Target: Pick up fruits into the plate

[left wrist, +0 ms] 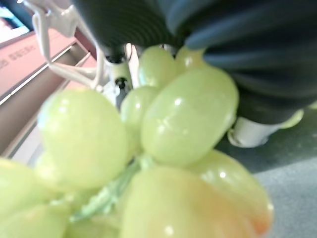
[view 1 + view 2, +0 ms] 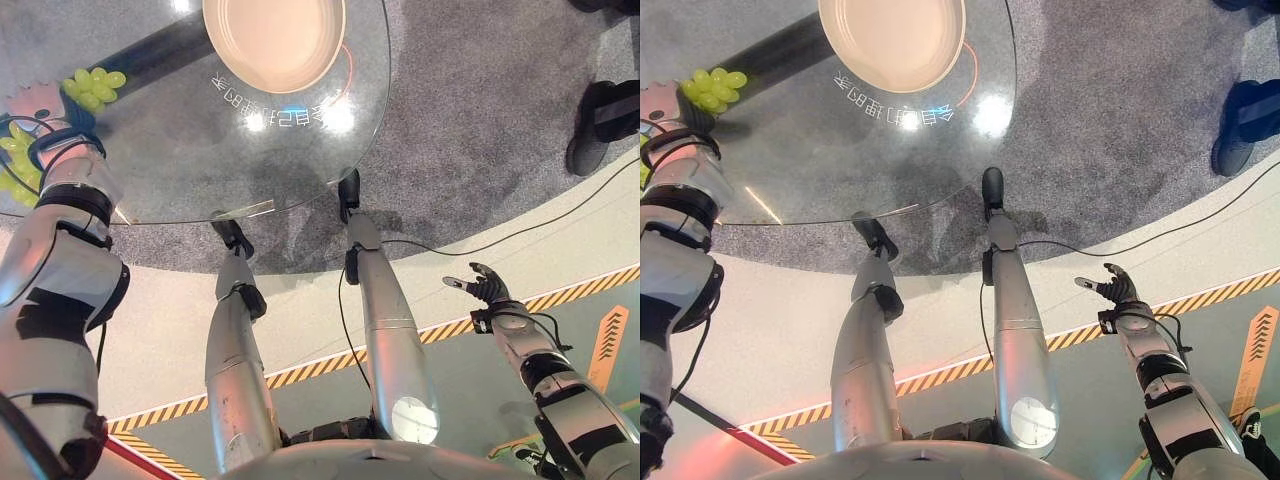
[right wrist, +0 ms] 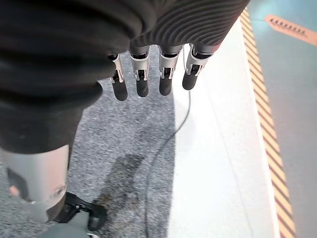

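Hanging low at the robot's right side, the right hand (image 2: 487, 288) was open, fingers (image 3: 141, 82) straight and relaxed, holding nothing, over grey carpet (image 2: 480, 120) and a white floor band with a yellow-black striped line (image 2: 560, 295).

Item: left hand (image 2: 35, 105), at the edge of the round glass surface (image 2: 200, 170). Its dark ribbed cover (image 1: 148, 25) lay just behind a bunch of green grapes (image 1: 168, 124). Whether the fingers were curled round the fruit could not be told.

Item: green grapes, one cluster (image 2: 95, 85) at the left hand on the glass surface, toward the plate. More green grapes (image 2: 18, 160) showed beside the left wrist, on its outer side.

Item: plate (image 2: 275, 40), round, cream-coloured, on the glass surface, farther out than the left hand and toward the right-hand side of it, apart from the grapes. Nothing lay in the part seen.

Item: a person's dark shoe (image 2: 595, 125), on the carpet well beyond the right hand.
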Controlling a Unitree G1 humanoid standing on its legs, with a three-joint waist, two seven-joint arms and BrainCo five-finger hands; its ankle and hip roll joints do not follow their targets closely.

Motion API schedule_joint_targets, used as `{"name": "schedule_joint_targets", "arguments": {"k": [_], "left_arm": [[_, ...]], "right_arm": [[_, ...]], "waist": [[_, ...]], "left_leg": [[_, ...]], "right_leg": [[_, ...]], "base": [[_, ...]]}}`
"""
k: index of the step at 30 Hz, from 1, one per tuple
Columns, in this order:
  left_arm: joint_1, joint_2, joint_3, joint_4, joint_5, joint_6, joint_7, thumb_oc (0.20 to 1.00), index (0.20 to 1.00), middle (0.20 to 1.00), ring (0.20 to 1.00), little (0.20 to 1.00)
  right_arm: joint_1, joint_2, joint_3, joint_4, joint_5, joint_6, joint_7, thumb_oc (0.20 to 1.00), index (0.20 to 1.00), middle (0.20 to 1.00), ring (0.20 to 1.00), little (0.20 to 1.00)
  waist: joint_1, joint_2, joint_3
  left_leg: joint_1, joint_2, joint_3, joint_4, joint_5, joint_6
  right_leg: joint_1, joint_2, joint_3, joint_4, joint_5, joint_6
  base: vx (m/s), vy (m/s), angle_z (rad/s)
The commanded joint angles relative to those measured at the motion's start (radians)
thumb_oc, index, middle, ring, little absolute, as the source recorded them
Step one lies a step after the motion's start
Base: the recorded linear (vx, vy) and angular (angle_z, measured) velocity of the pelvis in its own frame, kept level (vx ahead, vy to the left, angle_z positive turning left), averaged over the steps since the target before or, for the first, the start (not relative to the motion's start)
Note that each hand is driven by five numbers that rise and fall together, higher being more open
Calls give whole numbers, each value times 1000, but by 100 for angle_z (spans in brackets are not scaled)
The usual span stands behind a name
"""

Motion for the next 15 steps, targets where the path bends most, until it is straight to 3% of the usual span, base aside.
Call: {"name": "schedule_joint_targets", "arguments": {"k": [1, 6, 10, 11, 12, 15], "left_arm": [[81, 5, 48, 76, -137, -51, -85, 200, 200, 200, 200, 200], [193, -43, 114, 12, -300, -169, -67, 200, 200, 200, 200, 200], [309, -87, 215, -60, -461, -310, 13, 200, 200, 200, 200, 200], [334, -96, 239, -83, -484, -341, 32, 200, 200, 200, 200, 200], [332, -95, 247, -90, -488, -347, 36, 200, 200, 200, 200, 200], [420, -110, 314, -203, -518, -441, 98, 200, 200, 200, 200, 200]], "right_arm": [[115, -49, -18, -25, 16, -3, -29, 1000, 1000, 1000, 1000, 1000], [140, -38, -20, -106, 4, 19, -60, 1000, 1000, 1000, 1000, 1000], [159, -15, -16, -139, -3, 28, -76, 1000, 1000, 1000, 1000, 1000], [166, -11, -18, -140, -7, 26, -74, 1000, 1000, 1000, 1000, 1000], [161, -11, -22, -142, -9, 24, -73, 1000, 1000, 1000, 1000, 1000], [192, 9, -41, -177, -25, 33, -90, 1000, 1000, 1000, 1000, 1000]], "waist": [[-4, -32, -6], [6, -30, -6], [25, -36, -6], [30, -37, -6], [28, -39, -6], [48, -34, -6]], "left_leg": [[-55, -60, -3, 129, -139, -16], [-11, -72, 4, 111, -136, -10], [36, -79, 3, 97, -136, -6], [53, -81, 3, 91, -136, -5], [35, -83, 15, 82, -101, 4], [105, -96, 8, 70, -108, 7]], "right_leg": [[39, 69, 2, -6, -60, 16], [79, 66, -10, -20, -53, 21], [128, 69, -24, -26, -62, 22], [145, 68, -27, -29, -64, 22], [126, 64, -30, -40, -33, 14], [200, 52, -45, -49, -42, 17]], "base": [[0, 0, 0], [-6, 0, 0], [-40, -25, -1], [-99, -38, 0], [-100, -51, 2], [-60, -36, 7]]}}
